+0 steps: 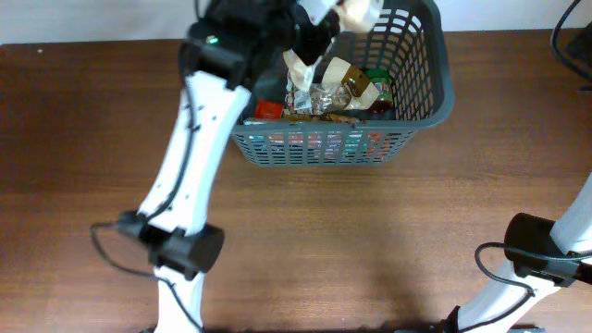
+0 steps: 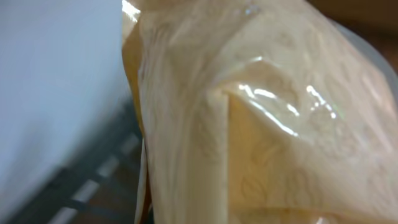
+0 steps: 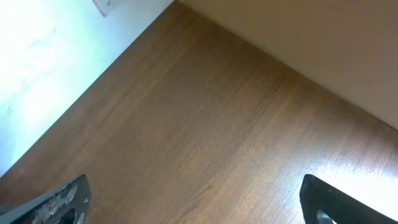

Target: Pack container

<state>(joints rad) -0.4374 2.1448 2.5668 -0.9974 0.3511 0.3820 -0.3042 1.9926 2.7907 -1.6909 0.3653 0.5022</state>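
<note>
The container, a dark grey lattice basket [image 1: 324, 146], stands at the back middle of the table. It holds several groceries: a brown-and-white packet [image 1: 347, 76], a green-topped item [image 1: 377, 85], a clear crinkly bag [image 1: 319, 98] and a red item [image 1: 268, 109]. My left gripper [image 1: 324, 17] is above the basket's back left part, shut on a glossy cream packet [image 1: 361, 11]. That cream packet [image 2: 261, 124] fills the left wrist view and hides the fingers. My right gripper [image 3: 196, 199] is open and empty over bare wood.
The basket's slotted wall [image 2: 81, 180] shows low left in the left wrist view. The right arm [image 1: 541, 259] is folded at the front right corner. A black cable [image 1: 569, 37] lies at the back right. The brown wooden table [image 1: 370, 240] shows in front of the basket.
</note>
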